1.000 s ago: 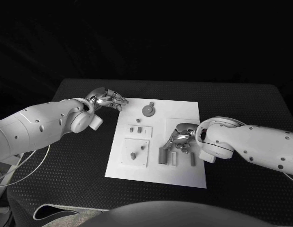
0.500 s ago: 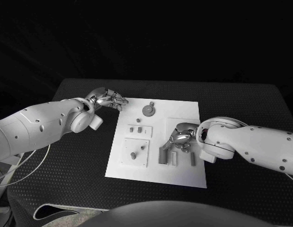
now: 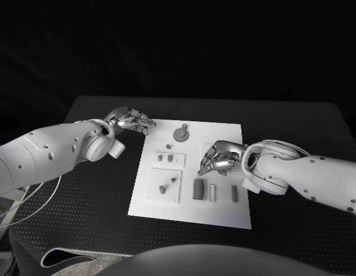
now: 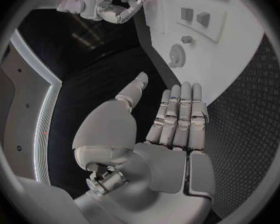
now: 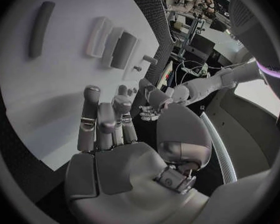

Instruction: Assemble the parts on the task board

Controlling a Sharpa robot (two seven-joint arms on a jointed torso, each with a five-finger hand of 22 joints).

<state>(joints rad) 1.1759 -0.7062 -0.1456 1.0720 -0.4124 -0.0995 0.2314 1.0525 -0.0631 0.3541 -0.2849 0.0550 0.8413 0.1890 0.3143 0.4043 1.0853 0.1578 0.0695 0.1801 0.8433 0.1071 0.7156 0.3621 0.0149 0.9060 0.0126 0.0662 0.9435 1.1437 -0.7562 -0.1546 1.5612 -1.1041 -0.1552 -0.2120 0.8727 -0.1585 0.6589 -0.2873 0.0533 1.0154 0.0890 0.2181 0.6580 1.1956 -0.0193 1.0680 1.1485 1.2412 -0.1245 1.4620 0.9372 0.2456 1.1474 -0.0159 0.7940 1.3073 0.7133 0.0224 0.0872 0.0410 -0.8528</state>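
**Hands raised over task board, nothing held**

Parts lie nearest on the white task board (image 3: 228,213): three upright pieces in a row, a thick grey bar (image 3: 198,189), a pale slim tray (image 3: 213,192) just beside it, and a thin dark bar (image 3: 234,193) a little apart. Beside them, toward the robot's left, a raised square plate (image 3: 165,185) carries two short pegs. The board is flat, matte and rectangular, with straight edges; it rests on a black textured table (image 3: 310,132).

The right hand (image 3: 217,159) hangs above the board's middle, just beyond the bar row, palm turned down. Its fingers are loosely curved and apart, gripping nothing; the right wrist view shows them extended side by side over bare white surface, with the bars well apart from the fingertips.

Farther on, a small rectangular plate (image 3: 169,157) bears two small dark blocks, and a round grey disc (image 3: 180,134) sits near the board's far edge.

The left hand (image 3: 131,121) is at the board's far left corner, over the table edge of the board. Its fingers are straight and together, thumb set apart, holding nothing.

Bare table borders the board on both sides.
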